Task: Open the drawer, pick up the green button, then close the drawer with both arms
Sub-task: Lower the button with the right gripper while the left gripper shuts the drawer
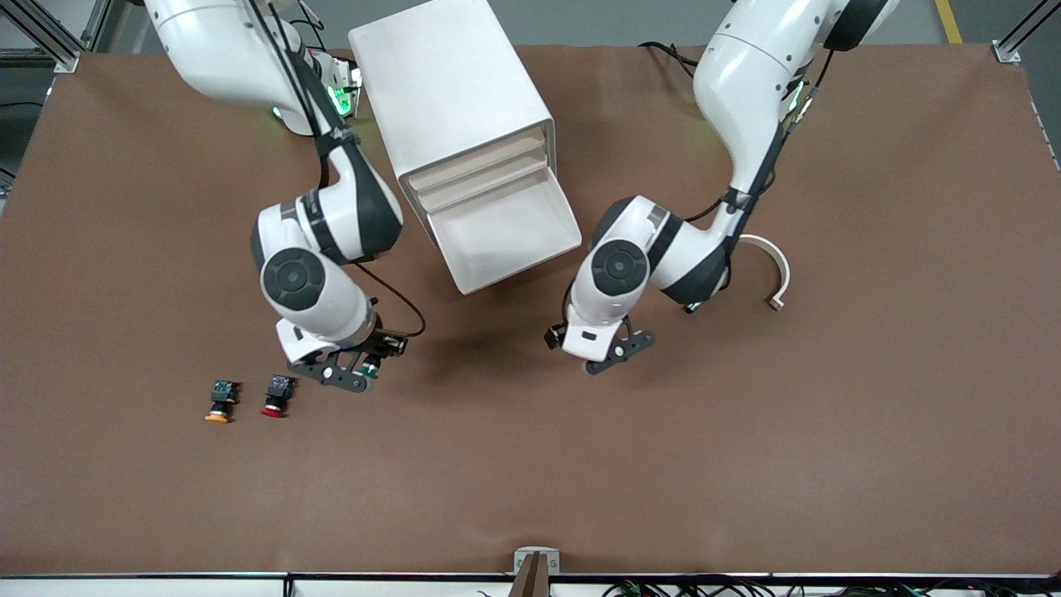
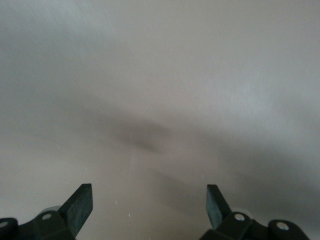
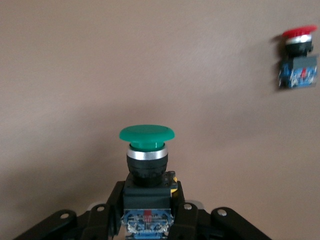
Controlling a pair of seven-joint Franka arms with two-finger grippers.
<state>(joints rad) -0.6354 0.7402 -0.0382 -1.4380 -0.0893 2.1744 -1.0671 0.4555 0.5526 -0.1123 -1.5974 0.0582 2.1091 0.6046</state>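
My right gripper (image 1: pixel 355 375) is well above the brown table, nearer to the front camera than the cabinet, beside the red-capped button. It is shut on the green button (image 1: pixel 370 370). In the right wrist view the fingers (image 3: pixel 107 210) clamp the button's black, blue-topped body, and its green cap (image 3: pixel 146 134) points away from the gripper. My left gripper (image 1: pixel 612 352) hangs open and empty over bare table near the open drawer (image 1: pixel 507 228); its fingertips (image 2: pixel 80 206) stand wide apart. The drawer is pulled out of the white cabinet (image 1: pixel 452 91) and looks empty.
A red-capped button (image 1: pixel 278 396) and an orange-capped button (image 1: pixel 221 401) lie on the table toward the right arm's end. The red one also shows in the right wrist view (image 3: pixel 298 57). A white curved bracket (image 1: pixel 775 274) lies by the left arm.
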